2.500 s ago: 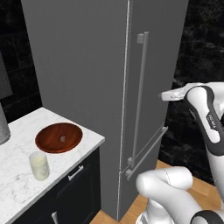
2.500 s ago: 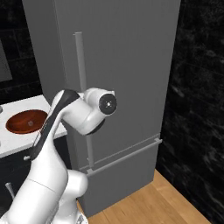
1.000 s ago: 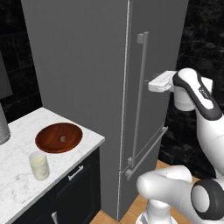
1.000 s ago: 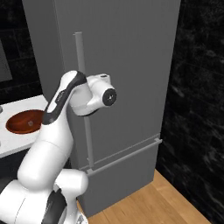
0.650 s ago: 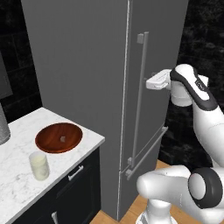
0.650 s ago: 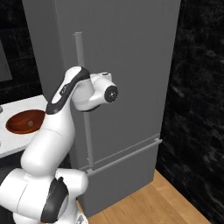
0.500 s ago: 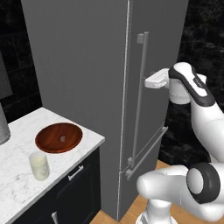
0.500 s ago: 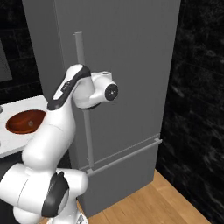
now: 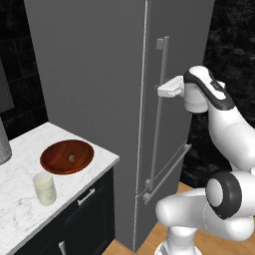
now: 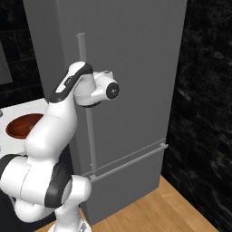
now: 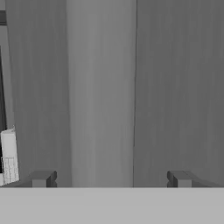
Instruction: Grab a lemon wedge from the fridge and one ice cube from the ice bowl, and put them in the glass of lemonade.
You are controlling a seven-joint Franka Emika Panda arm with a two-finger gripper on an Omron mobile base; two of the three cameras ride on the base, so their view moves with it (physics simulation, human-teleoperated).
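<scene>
One fridge (image 9: 99, 74) with two doors and two bar handles (image 9: 158, 114) in sight. Left of the fridge, the tabletop (image 9: 20, 209) carries one bowl (image 9: 66, 156), one ice cube (image 9: 71, 158) and one glass (image 9: 45, 189).

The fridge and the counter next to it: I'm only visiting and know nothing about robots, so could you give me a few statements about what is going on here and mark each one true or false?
1. The fridge has its doors shut. True.
2. The gripper is clamped on the fridge handle. False: its fingers stand wide apart, with the bar between them in the hand view.
3. The ice bowl sits on the white marble counter with a small ice cube in it. True.
4. The glass of lemonade is inside the bowl. False: it stands on the counter beside the bowl, nearer the counter's front edge.
5. The robot is holding a lemon wedge. False: the gripper holds nothing.
</scene>
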